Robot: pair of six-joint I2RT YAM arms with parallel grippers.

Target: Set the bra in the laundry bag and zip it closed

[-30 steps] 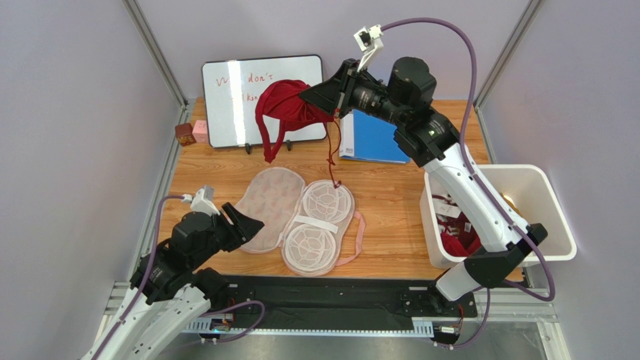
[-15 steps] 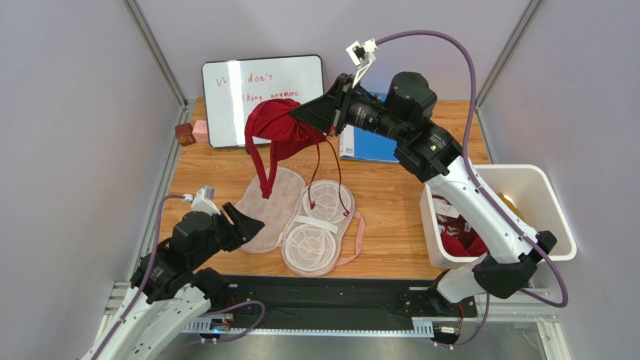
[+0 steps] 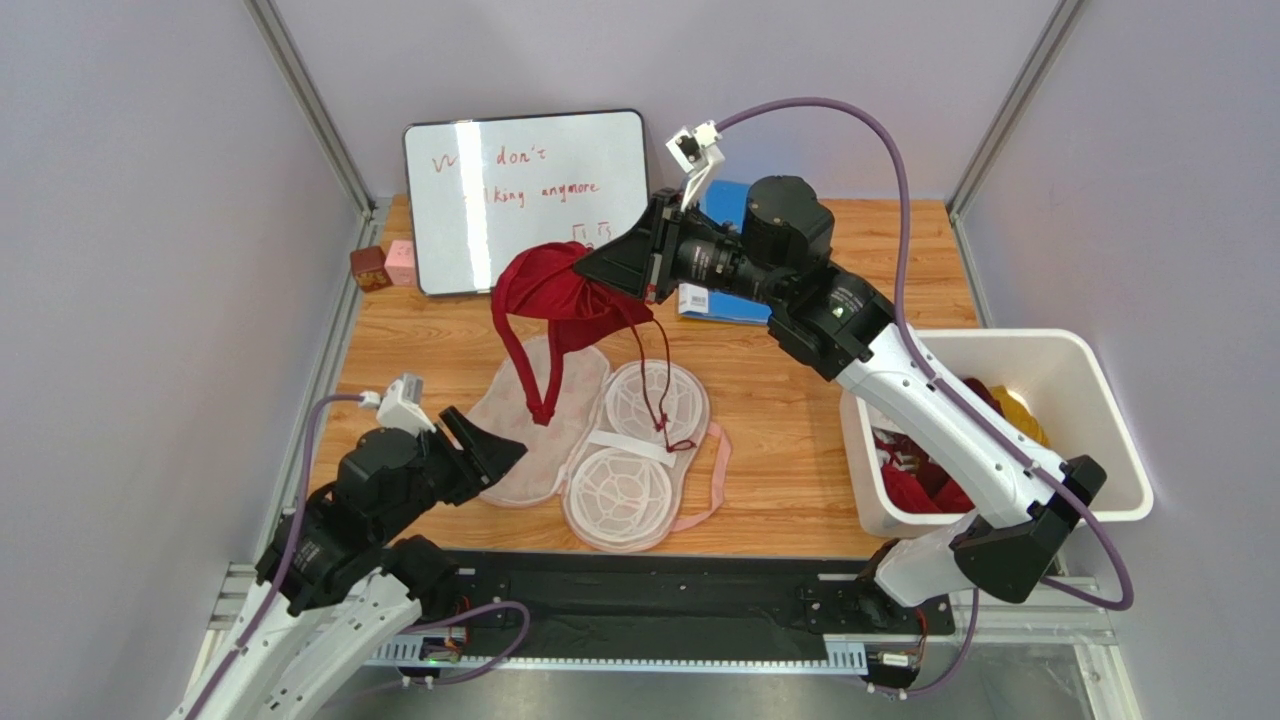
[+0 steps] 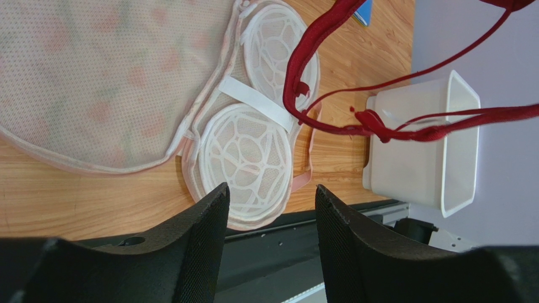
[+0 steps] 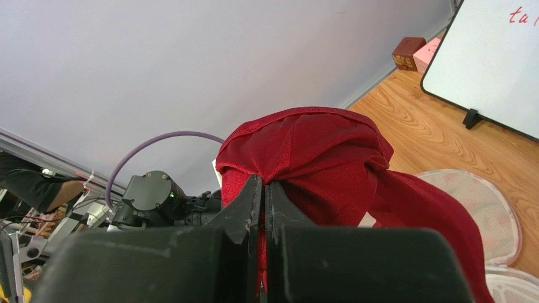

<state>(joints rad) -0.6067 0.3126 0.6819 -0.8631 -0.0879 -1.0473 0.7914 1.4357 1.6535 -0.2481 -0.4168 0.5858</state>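
- Far left: left gripper (image 3: 504,446) (image 4: 271,192). Hangs low over the near edge of the table (image 3: 781,405), jaws apart, grips nothing.
- Beyond that gripper and off to its left: a brown block (image 3: 370,269) and a pink block (image 3: 400,263), side by side at the far table edge.
- Just right of the blocks, well beyond the left gripper: a whiteboard (image 3: 523,195). Stands propped upright, with red writing.
- Just ahead of the left gripper's fingertips: the laundry bag (image 3: 541,398) (image 4: 95,82). Lies unzipped and spread flat on the table, printed half nearer that gripper, pale half with two round mesh cups to its right. Not touching the fingertips.
- Above the bag, at the tip of the right gripper: the bra (image 3: 564,293) (image 5: 310,151). Hangs in the air, red cup fabric bunched at the fingers. Trails thin straps (image 4: 297,82) down over both halves of the open bag. Whether the strap ends reach the bag, cannot tell.
- Right of the bra: right gripper (image 3: 589,272) (image 5: 264,189). Reaches leftward, high above the bag, jaws pinched together on the bra's fabric.
- Behind the right gripper, partly hidden by its arm: a blue folder (image 3: 703,303), flat on the table.
- Far right, well away from both grippers: a white bin (image 3: 1104,435) (image 4: 417,158). Holds heaped red and yellow clothes (image 3: 917,488).
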